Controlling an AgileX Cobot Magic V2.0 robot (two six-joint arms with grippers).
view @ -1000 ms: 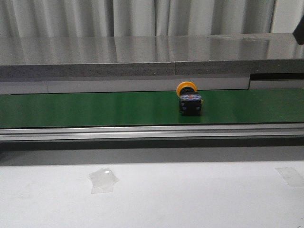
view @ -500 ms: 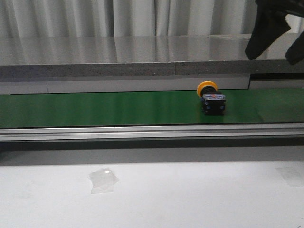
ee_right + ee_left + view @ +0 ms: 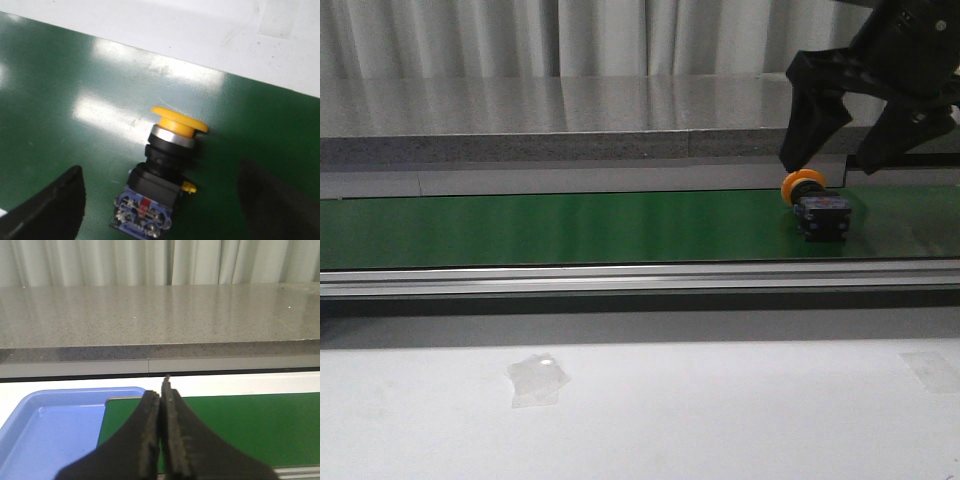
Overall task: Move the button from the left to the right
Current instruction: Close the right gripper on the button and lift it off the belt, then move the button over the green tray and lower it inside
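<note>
On green belt (image 3: 570,228), button (image 3: 817,208) lies btwn wide-open right hand (image 3: 845,145); left hand (image 3: 162,435) closed, empty.

Factory-style test bench (curtained): green conveyor belt (image 3: 570,228), metal rail (image 3: 620,278).

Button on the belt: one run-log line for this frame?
stage: pre-grasp | button: lying on green belt, right side | right gripper: open, above button, no contact | left gripper: shut, empty, near blue tray
</note>
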